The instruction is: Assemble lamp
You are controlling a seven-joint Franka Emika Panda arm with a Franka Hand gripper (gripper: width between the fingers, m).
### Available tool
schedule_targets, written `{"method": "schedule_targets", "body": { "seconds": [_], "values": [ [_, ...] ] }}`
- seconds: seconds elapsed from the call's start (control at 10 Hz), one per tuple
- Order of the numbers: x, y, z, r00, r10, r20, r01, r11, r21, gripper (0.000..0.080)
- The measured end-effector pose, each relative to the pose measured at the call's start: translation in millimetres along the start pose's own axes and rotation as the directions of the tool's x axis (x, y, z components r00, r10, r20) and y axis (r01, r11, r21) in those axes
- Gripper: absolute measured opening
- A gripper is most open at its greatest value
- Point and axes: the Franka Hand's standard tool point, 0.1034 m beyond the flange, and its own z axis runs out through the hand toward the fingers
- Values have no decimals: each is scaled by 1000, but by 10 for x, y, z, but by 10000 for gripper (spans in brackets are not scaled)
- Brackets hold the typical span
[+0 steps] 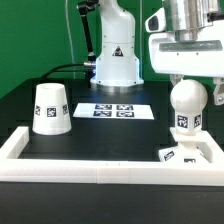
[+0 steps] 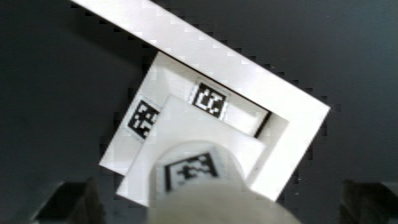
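Note:
The round white bulb (image 1: 188, 103) is upright, neck down, over the flat square base (image 1: 193, 154) in the frame's corner at the exterior view's right. I cannot tell whether the neck touches the base. My gripper (image 1: 188, 86) is at the bulb's head, a finger on each side. In the wrist view the bulb (image 2: 205, 185) fills the middle, and the dark fingers (image 2: 71, 205) stand apart from it with gaps on both sides, so the gripper (image 2: 217, 212) is open. The base (image 2: 178, 135) lies beneath with two tags showing. The tapered shade (image 1: 51, 108) stands at the left.
A white rail-like frame (image 1: 100, 170) runs along the table's front and both sides, and its corner (image 2: 222, 55) encloses the base. The marker board (image 1: 112, 110) lies in the middle. The arm's white pedestal (image 1: 116, 60) stands behind it.

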Motion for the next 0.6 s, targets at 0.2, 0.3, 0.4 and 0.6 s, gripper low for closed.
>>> {"method": "schedule_targets", "body": {
  "seconds": [0.2, 0.3, 0.4, 0.6],
  "values": [
    [-24, 4, 1, 985, -174, 4, 174, 985, -13, 696],
    [-13, 8, 0, 965, -262, 4, 262, 965, -13, 698],
    [-1, 12, -1, 920, -393, 1, 393, 919, -16, 698],
    [-2, 4, 4, 852, -524, -6, 524, 852, -13, 698]
  ]
}}
